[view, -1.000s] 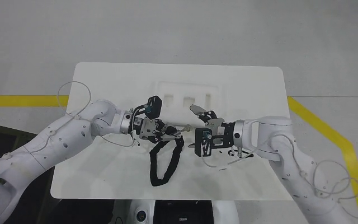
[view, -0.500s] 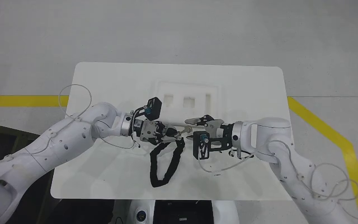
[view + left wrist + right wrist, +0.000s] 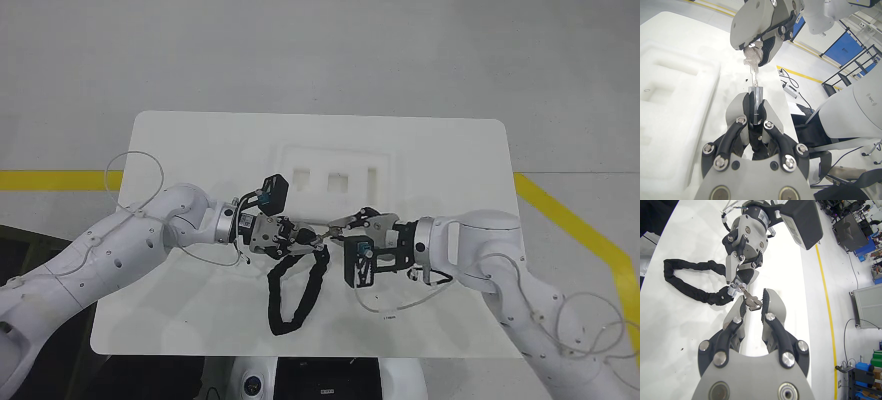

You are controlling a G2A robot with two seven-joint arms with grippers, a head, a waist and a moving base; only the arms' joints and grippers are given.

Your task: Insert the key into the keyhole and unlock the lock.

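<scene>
A black fabric-covered chain lock lies looped on the white table, its chrome lock cylinder lifted off the surface. My left gripper is shut on that cylinder, also seen from above. The silver key points at the keyhole with its tip inside the cylinder. My right gripper is closing on the key's flat head, one pad on each side. From above, the key bridges the left gripper and right gripper, which face each other at mid-table.
A white foam tray with several recesses sits just behind the grippers. The chain's loop trails toward the table's front edge. A yellow floor line runs beyond both sides of the table.
The right gripper's fingers, spread wide a second ago, have closed in on the key's head, and that arm has shifted slightly toward the left gripper. The left arm has stayed put.
</scene>
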